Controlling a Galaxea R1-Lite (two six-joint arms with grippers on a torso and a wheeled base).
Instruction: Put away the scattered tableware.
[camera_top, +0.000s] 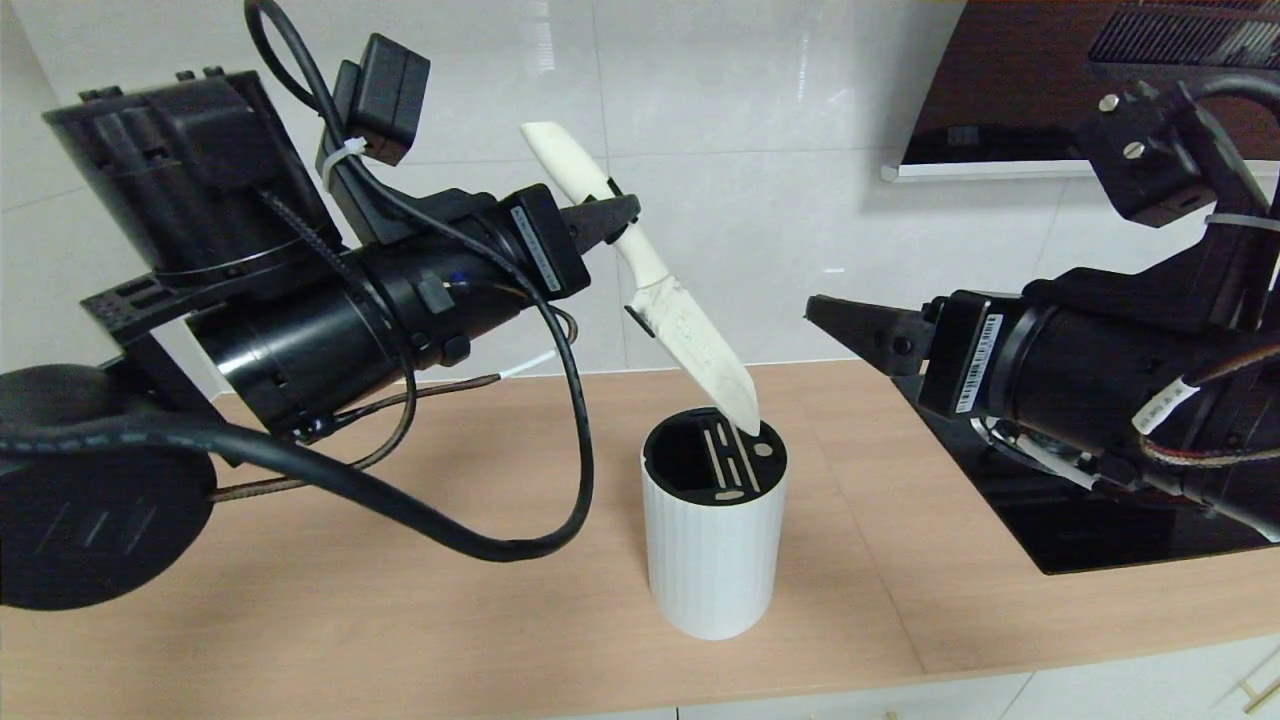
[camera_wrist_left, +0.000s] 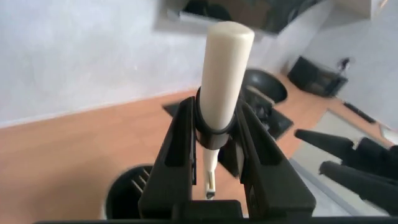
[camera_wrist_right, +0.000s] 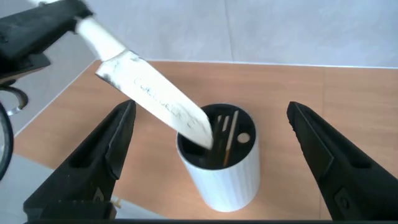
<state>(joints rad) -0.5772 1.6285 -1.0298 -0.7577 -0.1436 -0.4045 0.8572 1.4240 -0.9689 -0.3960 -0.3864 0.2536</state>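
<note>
White wall tiles (camera_top: 760, 100) backed a pale wooden countertop (camera_top: 300, 620), with a black glass cooktop (camera_top: 1100, 520) set into it on the robot's right and a dark range hood (camera_top: 1020, 80) above that. The left gripper (camera_top: 612, 218) was raised over the counter, jaws clamped on the handle of a white knife (camera_top: 690, 335). The right gripper (camera_top: 835, 318) hung over the cooktop's near edge, jaws spread wide and holding nothing.

A white ribbed knife holder (camera_top: 712, 560) stood upright on the counter between the two grippers. The knife slanted blade-down, its tip at the holder's black slotted top; whether it had entered a slot could not be told.

Faint grey print ran along the blade, too worn to read. A white barcode label (camera_top: 535, 250) sat behind the left gripper's jaws and another (camera_top: 975, 365) behind the right's, neither legible.
</note>
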